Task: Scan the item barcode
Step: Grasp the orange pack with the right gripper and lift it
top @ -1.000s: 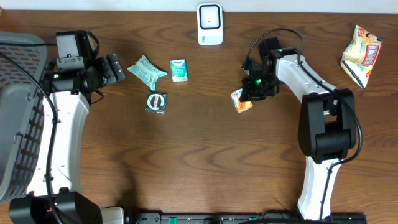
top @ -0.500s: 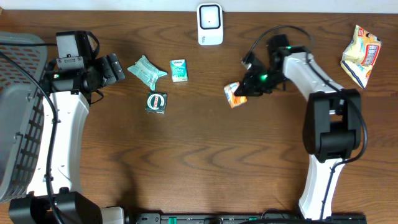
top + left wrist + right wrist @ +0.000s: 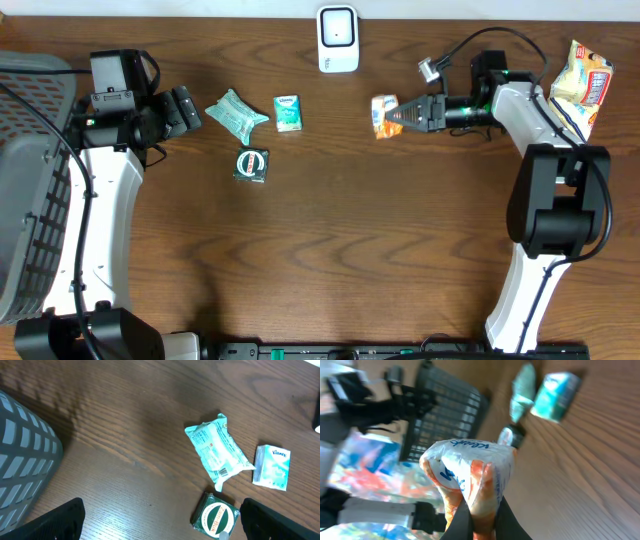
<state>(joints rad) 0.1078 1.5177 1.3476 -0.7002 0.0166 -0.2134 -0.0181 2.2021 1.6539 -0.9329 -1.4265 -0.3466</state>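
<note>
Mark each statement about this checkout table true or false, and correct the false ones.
1. The right gripper is shut on the orange-and-white packet. True.
2. The left gripper holds the tissue pack. False: its jaws stand open and empty, and the tissue pack lies on the table.
3. The white scanner stands at the table's far edge, apart from the held packet. True.
4. The yellow snack bag lies inside the grey basket. False: it lies on the table by the right arm, across the table from the basket.
</note>
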